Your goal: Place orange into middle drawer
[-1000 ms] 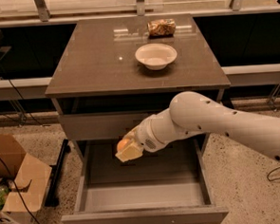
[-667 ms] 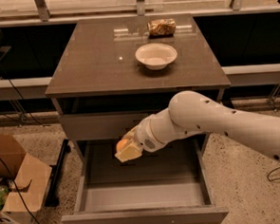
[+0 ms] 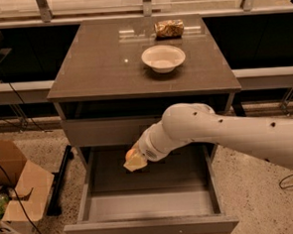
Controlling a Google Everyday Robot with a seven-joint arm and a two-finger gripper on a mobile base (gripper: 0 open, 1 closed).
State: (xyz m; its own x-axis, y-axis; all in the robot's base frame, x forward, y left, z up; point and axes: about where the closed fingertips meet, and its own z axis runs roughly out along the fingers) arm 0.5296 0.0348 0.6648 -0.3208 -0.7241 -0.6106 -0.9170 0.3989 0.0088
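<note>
Claw: the pale two-finger claw (image 3: 135,162) is hanging over the open drawer, above the left-centre of its floor and near the back, just below the closed drawer front above it.
Claw state: its fingers are closing around the fruit – gripping it, not spread wide.
Orange: the small round matte-skinned orange (image 3: 131,153) is sitting in the claw, only a patch of its skin showing at the upper left of the fingers; it is hanging above the drawer floor, not touching it.
Middle drawer: the wide, deep grey middle drawer (image 3: 152,206) with a flat floor and tall side walls is standing pulled out toward the camera.
Arm: the thick white robot arm (image 3: 227,131) is reaching in from the right edge and angling down to the left – crossing over the drawer's right wall.
Upper drawer front: the flat grey upper drawer front (image 3: 102,131) is sitting shut under the counter.
Counter: the brown-grey glossy counter (image 3: 103,67) is carrying a round white bowl (image 3: 163,58) and, behind it near the back edge, a crinkled brownish snack bag (image 3: 169,28), the two apart.
Floor: an open brown cardboard box (image 3: 17,196) is standing on the speckled floor at the left, well apart from the drawer.
</note>
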